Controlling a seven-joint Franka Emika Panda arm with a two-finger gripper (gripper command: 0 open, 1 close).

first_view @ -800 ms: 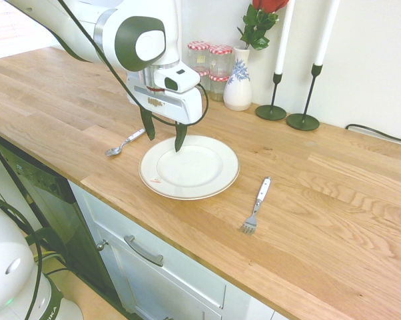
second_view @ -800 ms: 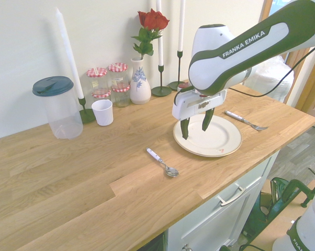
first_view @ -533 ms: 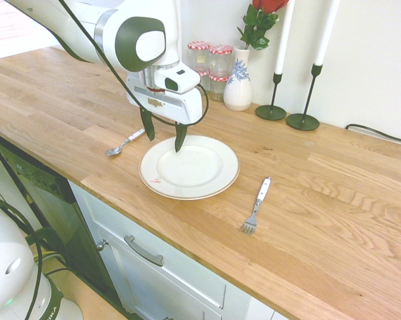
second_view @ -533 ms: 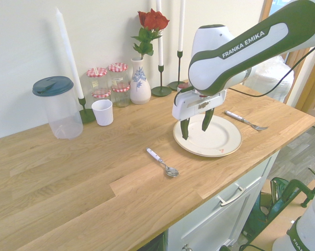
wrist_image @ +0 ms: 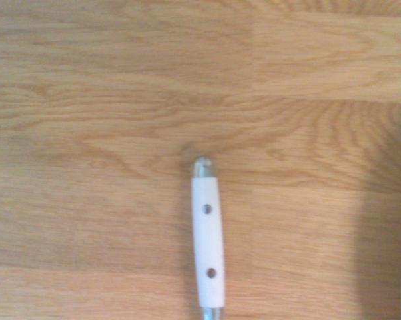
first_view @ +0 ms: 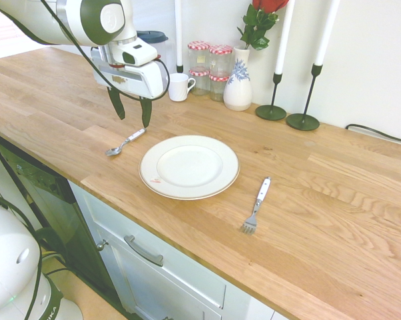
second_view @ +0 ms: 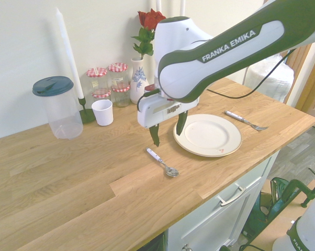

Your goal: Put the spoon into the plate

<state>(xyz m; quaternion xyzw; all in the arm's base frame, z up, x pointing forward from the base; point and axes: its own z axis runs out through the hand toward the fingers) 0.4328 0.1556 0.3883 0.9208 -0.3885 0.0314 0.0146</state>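
Note:
The spoon lies flat on the wooden counter, left of the plate; it has a shiny bowl and a white riveted handle. The round cream plate holds nothing and has a small reddish mark near its front edge. My gripper hangs open above the counter, just behind the spoon's handle end, fingers pointing down and touching nothing. From the other side, the gripper stands over the spoon, between it and the plate's rim.
A fork lies right of the plate. Along the back wall stand a white cup, jars with checked lids, a vase with a rose, candle holders and a lidded plastic jug. The counter's front edge is close to the spoon.
The arm has swung from over the plate's near-left rim across to above the spoon's handle. The gripper stays open; spoon, plate and fork have not moved.

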